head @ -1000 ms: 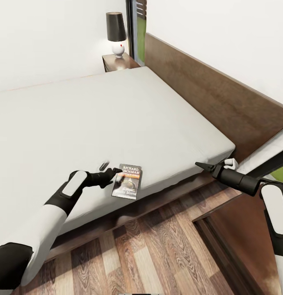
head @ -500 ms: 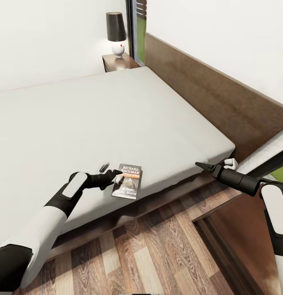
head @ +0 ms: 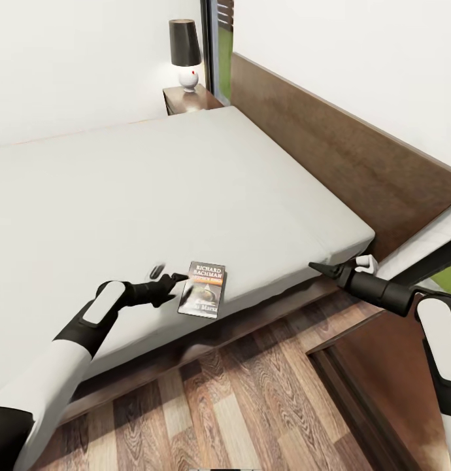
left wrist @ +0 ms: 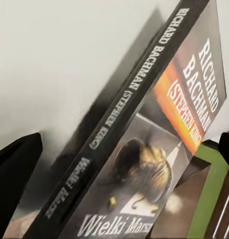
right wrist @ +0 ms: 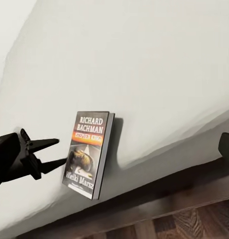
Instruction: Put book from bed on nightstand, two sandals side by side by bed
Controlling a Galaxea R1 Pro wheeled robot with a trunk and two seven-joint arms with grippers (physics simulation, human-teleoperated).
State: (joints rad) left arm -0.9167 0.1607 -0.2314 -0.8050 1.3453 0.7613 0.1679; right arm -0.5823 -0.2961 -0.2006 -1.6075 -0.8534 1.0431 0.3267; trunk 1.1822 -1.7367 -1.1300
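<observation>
Head view: your left gripper (head: 161,275) sits on the mattress just beside the book (head: 203,289), fingers spread wide and holding nothing; one fingertip points at the left edge of the cover, near its far-left corner, the other also points toward the book. From the right wrist you can see both fingers (right wrist: 45,154) short of the book's edge, close but not touching. Book lies flat, cover up, at the bed's near edge, lower end about level with the mattress lip. It's thin and flush on a soft surface, so my read is a top-down pinch will struggle; better to get one finger under the overhanging edge or nudge it further off the lip, then close across the spine. Keep the push gentle, it could slide off onto the wood floor (head: 238,405). Right gripper (head: 323,266) hangs off the bed corner near the headboard (head: 330,150); jaws look wide open with nothing between them, though I cannot tell for sure. Far end: the nightstand (head: 186,99) with the lamp (head: 185,52) has bare top beside the lamp base, drawer state not readable. Sandals not in frame
</observation>
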